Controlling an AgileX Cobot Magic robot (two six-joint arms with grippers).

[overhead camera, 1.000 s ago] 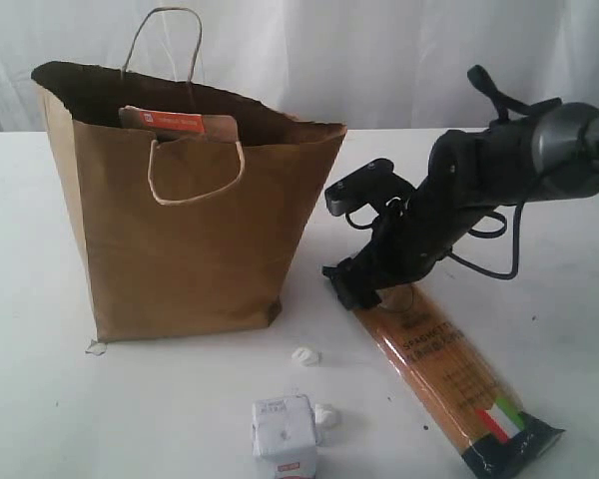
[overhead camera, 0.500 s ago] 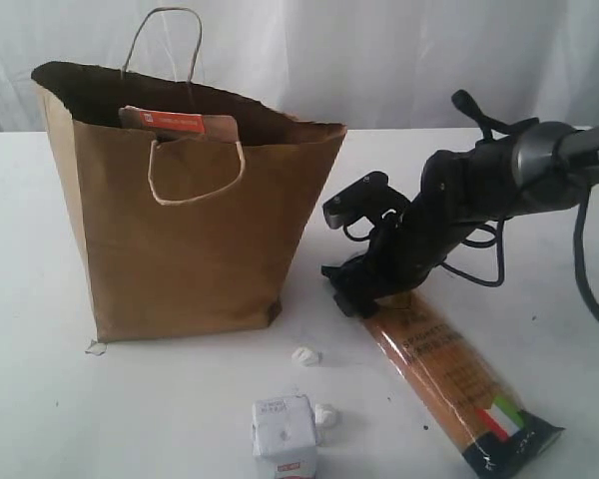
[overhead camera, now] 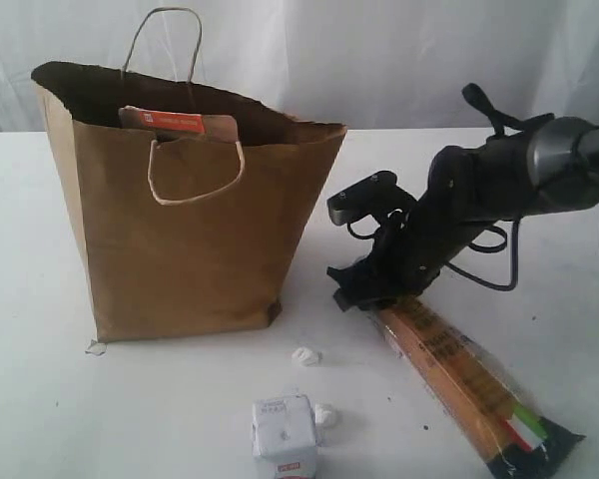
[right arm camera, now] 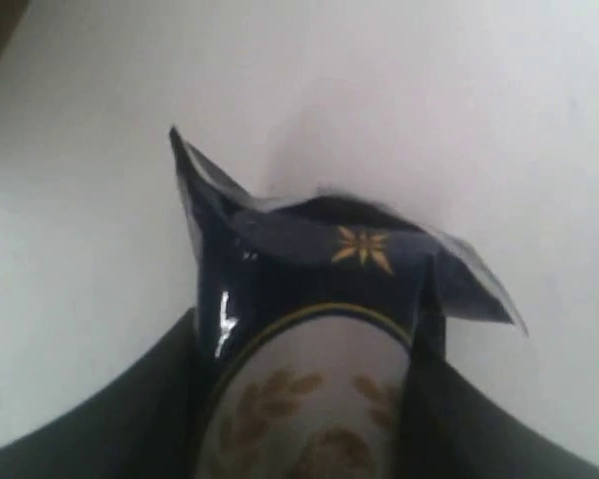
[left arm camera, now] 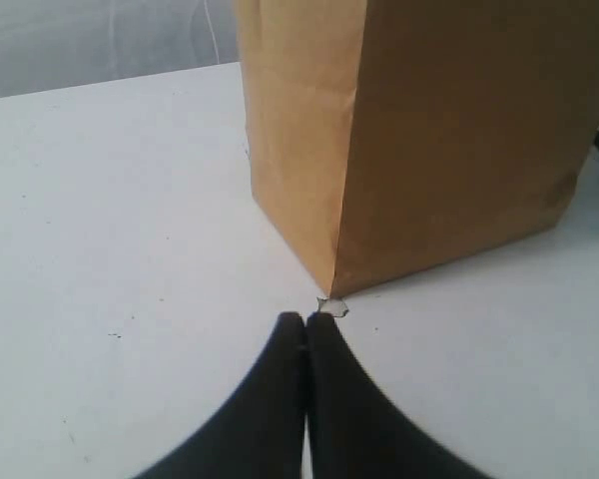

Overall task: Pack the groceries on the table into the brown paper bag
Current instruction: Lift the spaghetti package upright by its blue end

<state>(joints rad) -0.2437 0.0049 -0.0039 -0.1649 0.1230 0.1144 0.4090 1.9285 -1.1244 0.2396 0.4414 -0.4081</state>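
Observation:
The brown paper bag [overhead camera: 190,230] stands open on the left of the table [overhead camera: 40,419], with the brown orange-labelled pouch [overhead camera: 180,123] sticking up inside it. To its right lies the long spaghetti packet [overhead camera: 469,384]. My right gripper [overhead camera: 364,289] is closing on the packet's far, dark-blue end [right arm camera: 319,279], and its fingers [right arm camera: 160,409] are on both sides. The white carton [overhead camera: 284,437] sits near the front edge. Well above the table, facing the bag's bottom corner [left arm camera: 334,279], my left gripper [left arm camera: 305,319] is shut and empty; it is out of the exterior view.
Two tiny white lumps [overhead camera: 304,355] lie between the bag and the carton. A small scrap [left arm camera: 332,305] sticks out at the bag's corner. White curtain runs behind the table. The right arm's cables [overhead camera: 489,259] loop above the packet.
The right gripper has partly closed on the spaghetti packet's end. The packet has swung, its near end shifting right toward the table's front corner. The left gripper has stayed still.

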